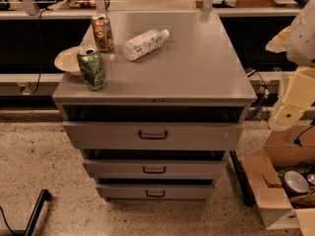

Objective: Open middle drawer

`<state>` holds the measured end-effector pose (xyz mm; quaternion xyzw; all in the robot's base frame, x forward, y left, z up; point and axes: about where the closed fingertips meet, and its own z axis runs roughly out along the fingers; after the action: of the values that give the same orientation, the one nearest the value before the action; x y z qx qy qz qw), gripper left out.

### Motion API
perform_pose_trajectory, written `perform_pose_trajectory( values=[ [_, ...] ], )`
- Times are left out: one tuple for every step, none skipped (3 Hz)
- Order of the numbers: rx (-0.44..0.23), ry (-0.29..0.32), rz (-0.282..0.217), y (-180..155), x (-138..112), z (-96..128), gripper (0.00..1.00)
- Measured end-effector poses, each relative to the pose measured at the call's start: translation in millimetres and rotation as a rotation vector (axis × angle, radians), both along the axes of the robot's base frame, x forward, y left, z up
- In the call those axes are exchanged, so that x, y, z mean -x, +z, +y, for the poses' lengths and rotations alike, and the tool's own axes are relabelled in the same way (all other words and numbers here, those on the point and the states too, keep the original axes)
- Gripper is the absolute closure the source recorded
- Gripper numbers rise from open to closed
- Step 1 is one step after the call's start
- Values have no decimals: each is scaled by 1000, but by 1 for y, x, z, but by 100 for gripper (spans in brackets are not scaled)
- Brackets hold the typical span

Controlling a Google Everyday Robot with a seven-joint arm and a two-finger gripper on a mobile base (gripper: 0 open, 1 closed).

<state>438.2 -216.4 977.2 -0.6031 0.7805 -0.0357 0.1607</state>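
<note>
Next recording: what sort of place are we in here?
Probably an office or lab workspace: a grey metal cabinet with the middle drawer among three, a speckled hard floor, and a cardboard box of clutter. The hand hangs at the right, clear of the cabinet.

The robot's arm (302, 33) enters at the right edge, its rounded white segment high up and partly cut off. Below it, the cream-coloured gripper (285, 116) hangs at mid-height, angled down and slightly leftward.
</note>
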Motion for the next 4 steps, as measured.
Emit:
perform_pose_trajectory(
  values=[
    [0, 0, 0, 0, 0, 0, 0],
    [-37, 23, 23, -26, -1, 11, 0],
    [-200, 105, 83, -104, 10, 49, 0],
    [-308, 196, 141, -193, 29, 75, 0]
  ],
)
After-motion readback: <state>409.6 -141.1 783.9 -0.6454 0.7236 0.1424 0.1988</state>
